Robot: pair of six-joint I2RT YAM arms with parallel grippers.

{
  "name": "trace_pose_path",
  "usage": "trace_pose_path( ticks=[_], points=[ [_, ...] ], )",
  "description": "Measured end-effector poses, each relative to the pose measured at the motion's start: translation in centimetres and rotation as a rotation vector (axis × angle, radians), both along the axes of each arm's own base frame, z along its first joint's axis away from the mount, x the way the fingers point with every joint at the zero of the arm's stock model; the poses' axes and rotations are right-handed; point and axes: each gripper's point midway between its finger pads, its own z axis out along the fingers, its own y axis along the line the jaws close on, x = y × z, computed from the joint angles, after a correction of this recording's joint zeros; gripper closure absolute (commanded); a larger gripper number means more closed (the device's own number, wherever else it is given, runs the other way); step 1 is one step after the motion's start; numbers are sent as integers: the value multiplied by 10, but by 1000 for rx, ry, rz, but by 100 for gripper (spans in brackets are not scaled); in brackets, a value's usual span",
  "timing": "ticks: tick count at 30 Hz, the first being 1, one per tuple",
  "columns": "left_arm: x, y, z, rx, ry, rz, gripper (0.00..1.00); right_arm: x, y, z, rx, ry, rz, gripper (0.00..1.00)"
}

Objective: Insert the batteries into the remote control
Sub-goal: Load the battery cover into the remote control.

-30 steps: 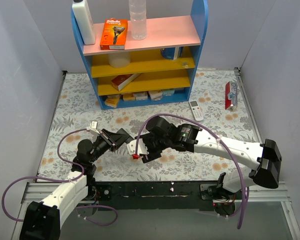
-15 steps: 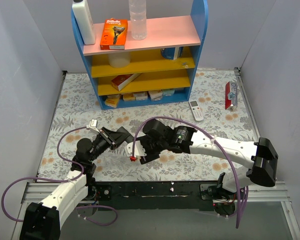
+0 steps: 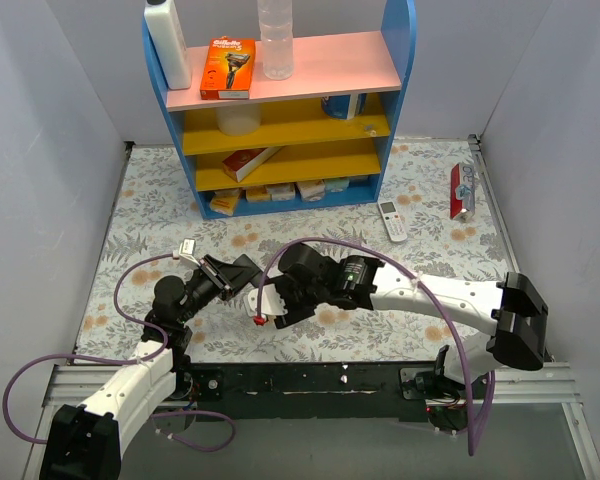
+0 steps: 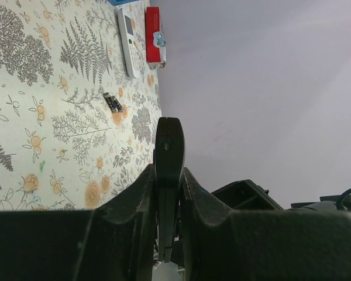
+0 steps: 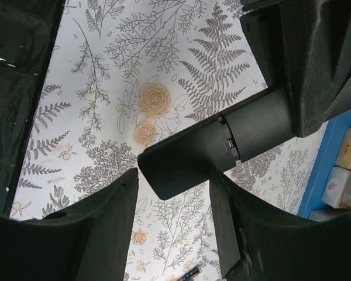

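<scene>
My left gripper point(image 3: 238, 274) is shut on a black remote control point(image 4: 168, 153), held edge-on above the mat. In the right wrist view the remote's back point(image 5: 210, 147) shows its battery cover, and its rounded end lies between my right gripper's open fingers point(image 5: 120, 205). My right gripper point(image 3: 267, 303) sits just right of the left one. Two slim dark batteries point(image 4: 112, 102) lie side by side on the mat near a white remote point(image 4: 127, 41). One battery point(image 5: 186, 273) shows at the bottom edge of the right wrist view. I cannot make out the batteries in the top view.
The white remote point(image 3: 391, 220) and a red box point(image 3: 462, 190) lie at the back right of the floral mat. A blue shelf unit point(image 3: 280, 110) with boxes and bottles stands at the back centre. Grey walls close in both sides.
My right gripper has moved left and slightly nearer, closing on the remote held by the left gripper. The left arm has stayed still.
</scene>
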Motion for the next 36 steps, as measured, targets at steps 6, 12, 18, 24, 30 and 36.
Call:
trace_pose_path(
  ticks=[6,12,18,24,30,36],
  points=[
    [1,1,-1,18,-18,3,100,3,3,-5,-16,-26,-16,49],
    [4,4,-3,31,-24,26,100,6,6,-10,-29,-34,-32,54],
    [6,7,-1,40,-44,47,100,7,8,-11,-25,-34,-55,56],
    [9,9,-2,54,-58,71,100,11,11,-16,-30,-39,-77,55],
    [12,12,-3,64,-68,96,100,16,16,-20,-26,-45,-103,55],
    [16,15,0,65,-88,125,100,22,19,-19,-10,-53,-140,54]
  ],
)
